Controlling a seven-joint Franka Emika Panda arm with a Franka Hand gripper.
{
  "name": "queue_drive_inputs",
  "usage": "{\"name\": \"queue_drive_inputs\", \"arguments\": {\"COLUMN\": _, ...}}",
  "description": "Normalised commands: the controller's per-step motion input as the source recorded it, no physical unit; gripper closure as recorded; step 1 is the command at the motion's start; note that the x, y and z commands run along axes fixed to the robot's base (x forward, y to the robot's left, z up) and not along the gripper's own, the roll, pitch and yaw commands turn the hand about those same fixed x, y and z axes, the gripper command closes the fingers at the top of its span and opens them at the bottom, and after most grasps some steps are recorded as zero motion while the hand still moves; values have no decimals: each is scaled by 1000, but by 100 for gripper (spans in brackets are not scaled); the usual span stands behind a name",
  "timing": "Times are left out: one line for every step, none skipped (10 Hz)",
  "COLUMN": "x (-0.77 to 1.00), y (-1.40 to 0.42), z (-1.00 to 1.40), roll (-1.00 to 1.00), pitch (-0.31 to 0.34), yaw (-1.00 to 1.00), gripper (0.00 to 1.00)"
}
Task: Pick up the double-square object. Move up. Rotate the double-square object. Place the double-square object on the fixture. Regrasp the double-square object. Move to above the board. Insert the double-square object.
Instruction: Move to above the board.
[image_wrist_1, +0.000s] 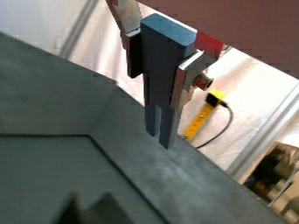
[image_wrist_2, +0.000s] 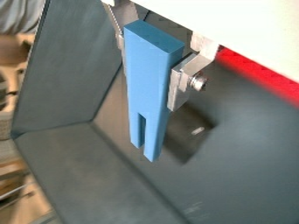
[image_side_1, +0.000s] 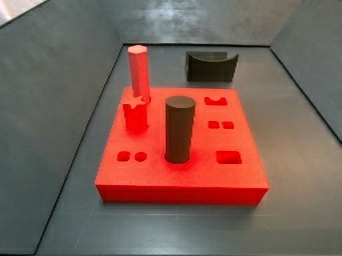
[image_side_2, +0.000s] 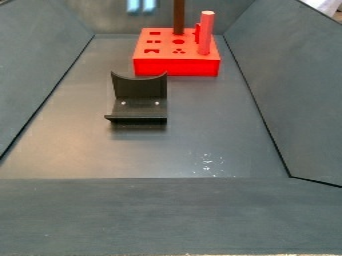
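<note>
In both wrist views the claw grips the blue bar by its top end, high above the floor; it looks rigid, light and smooth.

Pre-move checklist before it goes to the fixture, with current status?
1. Grasp: gripper holds the double-square object between its fingers in both wrist views, off the floor: ok.
2. Bar orientation: it hangs lengthwise below the gripper, slotted end down; not yet turned for the fixture: not ok.
3. Fixture: notch bare, nothing resting on it: ok.
4. Path: grey floor around the fixture is bare in a side view: ok.
5. Board: red peg and dark cylinder stand upright, open holes show: ok.
6. Gripper height above the fixture: gripper is outside both side views: cannot tell.
</note>
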Motion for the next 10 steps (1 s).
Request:
{"name": "queue_drive_inputs", "arguments": {"x": -731, "y": -1000, "z": 470, "roll": -1000, "pitch": 42, "yaw": -69, "gripper": 100}}
{"name": "queue_drive_inputs", "arguments": {"x": -733, "y": -1000, "z": 483, "roll": -1000, "pitch": 49, "yaw": -65, "gripper": 100}}
{"name": "queue_drive_inputs", "arguments": {"x": -741, "y": -1000, "z": 486, "roll": -1000, "pitch": 53, "yaw": -64, "gripper": 100}}
{"name": "queue_drive_inputs", "arguments": {"x": -694, "y": -883, "z": 432, "roll": -1000, "pitch": 52, "yaw": -59, "gripper": 100}}
{"name": "queue_drive_inputs", "arguments": {"x": -499, "y": -602, "z": 304, "roll": -1000, "pitch": 52, "yaw": -55, "gripper": 100}}
{"name": "queue_drive_inputs", "arguments": {"x": -275, "y": -272, "z": 147, "roll": -1000, "pitch": 52, "yaw": -50, "gripper": 100}}
{"name": "queue_drive_inputs", "arguments": {"x": -194, "y": -171, "z": 94, "roll": -1000, "pitch": 51, "yaw": -48, "gripper": 100}}
{"name": "queue_drive_inputs", "arguments": {"x": -118, "y": -79, "z": 48, "roll": -1000, "pitch": 44, "yaw": -40, "gripper": 100}}
{"name": "queue_drive_inputs", "arguments": {"x": -89, "y": -35, "z": 35, "roll": -1000, "pitch": 38, "yaw": -38, "gripper": 100}}
{"name": "queue_drive_inputs", "arguments": {"x": -66, "y": 5, "z": 13, "roll": -967, "pitch": 21, "yaw": -32, "gripper": 100}}
